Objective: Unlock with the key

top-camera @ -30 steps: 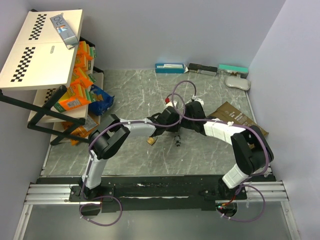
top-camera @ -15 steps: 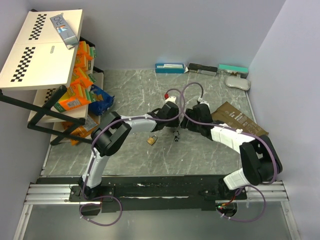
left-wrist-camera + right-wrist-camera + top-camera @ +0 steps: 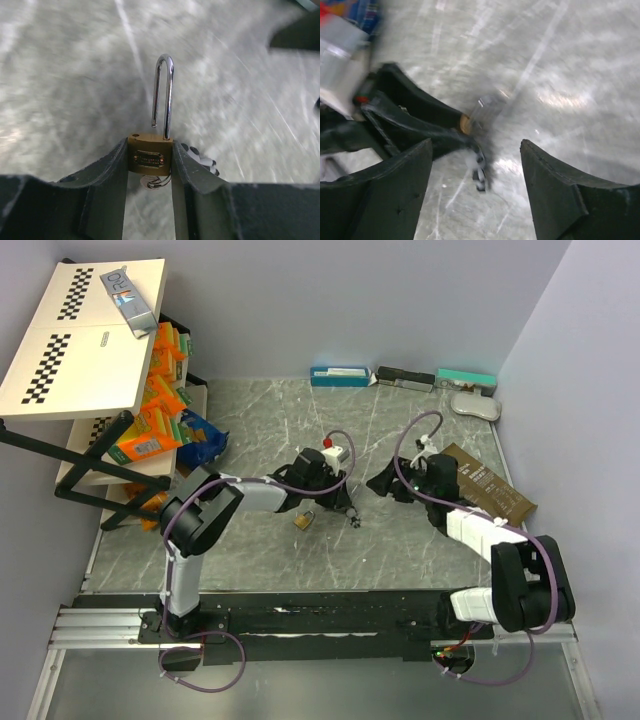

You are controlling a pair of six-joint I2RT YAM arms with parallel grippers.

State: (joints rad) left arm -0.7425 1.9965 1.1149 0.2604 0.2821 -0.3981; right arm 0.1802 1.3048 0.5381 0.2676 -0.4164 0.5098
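Brass padlock (image 3: 150, 157) pinched by its body between the two fingers of the left gripper (image 3: 150, 146), near the middle of the grey marbled table (image 3: 260, 430); resting or lifted, not discernible. Shackle (image 3: 164, 90) pointing away from the wrist, one leg seated, the other clear of the body, with a key ring (image 3: 156, 181) showing beneath the body. Right gripper (image 3: 476, 147) spread wide and holding nothing, facing the left gripper from its right, beside a brown packet (image 3: 490, 480).
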